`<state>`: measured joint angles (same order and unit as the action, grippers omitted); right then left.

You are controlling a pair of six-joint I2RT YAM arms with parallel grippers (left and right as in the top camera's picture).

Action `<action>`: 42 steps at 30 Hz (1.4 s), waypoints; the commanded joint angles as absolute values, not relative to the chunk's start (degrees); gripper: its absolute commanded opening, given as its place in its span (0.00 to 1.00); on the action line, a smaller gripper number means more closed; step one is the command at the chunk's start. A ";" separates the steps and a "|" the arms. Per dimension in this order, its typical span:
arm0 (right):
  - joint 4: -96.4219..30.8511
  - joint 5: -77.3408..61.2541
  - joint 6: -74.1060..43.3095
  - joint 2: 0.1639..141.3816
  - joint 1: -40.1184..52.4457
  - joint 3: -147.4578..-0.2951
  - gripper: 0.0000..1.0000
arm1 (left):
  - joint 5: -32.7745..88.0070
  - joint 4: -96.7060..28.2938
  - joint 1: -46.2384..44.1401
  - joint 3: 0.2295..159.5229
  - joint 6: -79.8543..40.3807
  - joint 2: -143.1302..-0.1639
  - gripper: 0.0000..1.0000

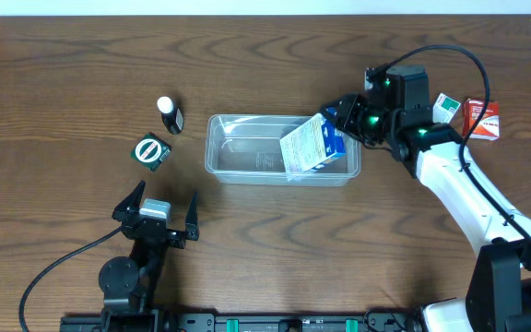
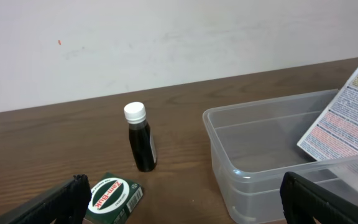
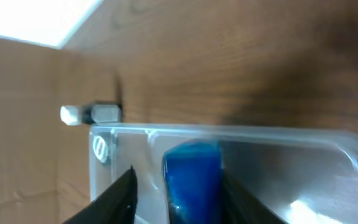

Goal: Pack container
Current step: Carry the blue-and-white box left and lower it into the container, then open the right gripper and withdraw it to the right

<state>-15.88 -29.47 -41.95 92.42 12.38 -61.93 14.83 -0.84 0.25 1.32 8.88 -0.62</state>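
Overhead view, clock read from the table's [image 1: 63, 74] middle. The clear plastic container [image 1: 238, 149] sits about at that middle, long side running nine to three. A blue-and-white box [image 1: 312, 146] stands tilted in its three o'clock end, printed face up, one corner poking above the rim. The right gripper [image 1: 337, 118] hovers at the container's two o'clock corner, just beside the box's top. From the wrist camera its fingers [image 3: 114, 199] stand on either side of the blue box end; the jaws are partly apart, with a gap on one side, so they are not clamping it. The left gripper [image 1: 167, 192] sits at eight o'clock, well apart from the container, jaws spread wide and holding nothing. A small dark bottle [image 1: 170, 114] with a white cap stands upright at ten o'clock. A green box [image 1: 151, 151] lies flat near it, at nine o'clock of the container. Far out at three o'clock is a red box [image 1: 480, 118], with a white-and-green box [image 1: 446, 106] just beside it.
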 commanded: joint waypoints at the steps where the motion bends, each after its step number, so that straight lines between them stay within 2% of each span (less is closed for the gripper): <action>1: -21.45 -26.83 -35.11 92.20 11.49 -66.54 0.44 | 15.44 -2.68 0.08 0.23 9.21 -0.23 0.98; 6: -35.03 -18.09 -26.46 92.20 9.43 -74.06 0.48 | 15.44 -2.68 0.08 0.23 9.19 -0.23 0.98; 15: -43.31 -10.57 -19.07 92.20 6.92 -79.94 0.52 | 15.44 -2.68 0.08 0.23 9.19 -0.23 0.98; 21: -44.97 -8.58 -17.76 92.20 6.31 -79.94 0.52 | 15.44 -2.68 0.08 0.23 9.19 -0.23 0.98; 24: -46.41 -5.85 -18.00 92.20 4.93 -79.94 0.56 | 15.44 -2.68 0.08 0.23 9.19 -0.23 0.98; 36: -51.81 -6.83 -19.25 96.05 -8.14 -80.62 0.56 | 15.44 -2.68 0.08 0.23 9.21 -0.23 0.98; 42: -61.14 -2.55 -19.20 103.44 -7.88 -91.00 0.58 | 15.44 -2.68 0.08 0.23 9.19 -0.23 0.98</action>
<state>-58.89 -5.91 -19.22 100.44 -8.40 -84.75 14.83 -0.84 0.25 1.32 8.88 -0.62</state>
